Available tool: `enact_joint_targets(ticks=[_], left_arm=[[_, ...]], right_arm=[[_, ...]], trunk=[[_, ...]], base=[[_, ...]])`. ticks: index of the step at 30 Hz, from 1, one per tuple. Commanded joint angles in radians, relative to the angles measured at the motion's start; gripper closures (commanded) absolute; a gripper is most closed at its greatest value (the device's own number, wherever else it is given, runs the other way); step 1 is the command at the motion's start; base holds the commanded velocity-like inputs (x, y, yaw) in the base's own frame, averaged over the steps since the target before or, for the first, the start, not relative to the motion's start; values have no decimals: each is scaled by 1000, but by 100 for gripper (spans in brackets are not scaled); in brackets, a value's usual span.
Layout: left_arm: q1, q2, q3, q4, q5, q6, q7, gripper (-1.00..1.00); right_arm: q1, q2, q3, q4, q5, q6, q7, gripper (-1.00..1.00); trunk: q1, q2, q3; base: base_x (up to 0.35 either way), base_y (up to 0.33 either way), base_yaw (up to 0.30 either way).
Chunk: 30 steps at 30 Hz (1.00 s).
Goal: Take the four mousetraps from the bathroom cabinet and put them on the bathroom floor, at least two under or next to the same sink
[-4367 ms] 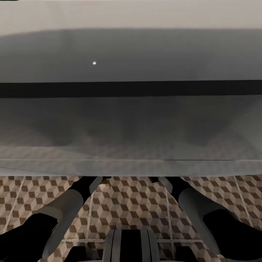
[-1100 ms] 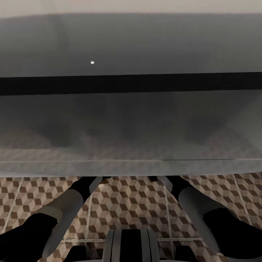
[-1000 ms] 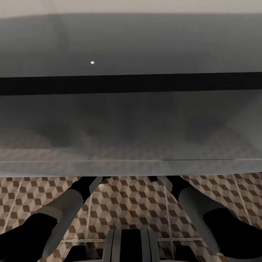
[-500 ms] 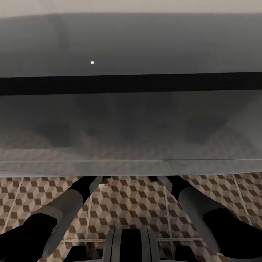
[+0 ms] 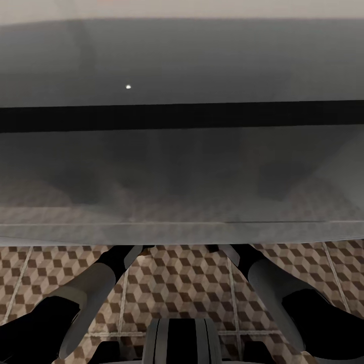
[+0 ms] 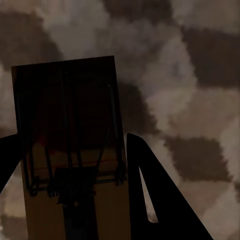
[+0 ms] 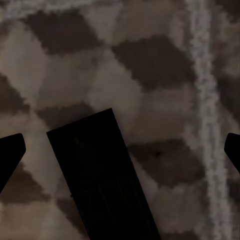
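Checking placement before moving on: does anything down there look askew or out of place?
Nothing stands out. Two mousetraps, one between the left end effector's fingers, one between the wide-open right end effector's fingers, over the cube-patterned floor. Both are shadowed; details unclear.

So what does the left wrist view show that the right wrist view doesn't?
Left wrist view: a tan mousetrap with wire and a red mark, held between the closed-in fingers of the left pincer. Right wrist view: a dark mousetrap lying free on the tiles, the right pincer spread wide, and a pale grout line. Both show the cube-patterned bathroom floor close up.
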Motion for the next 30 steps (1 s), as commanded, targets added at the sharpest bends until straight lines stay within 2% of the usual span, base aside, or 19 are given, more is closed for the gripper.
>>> enact_joint_targets(ticks=[1,30], left_arm=[[-69,1,-8,-2,7,4,8,100],[-69,1,-8,-2,7,3,8,100]], right_arm=[[-4,-1,8,-2,-8,5,-8,-100],[-4,-1,8,-2,-8,5,-8,-100]], trunk=[[0,0,0],[0,0,0]], base=[[0,0,0],[0,0,0]])
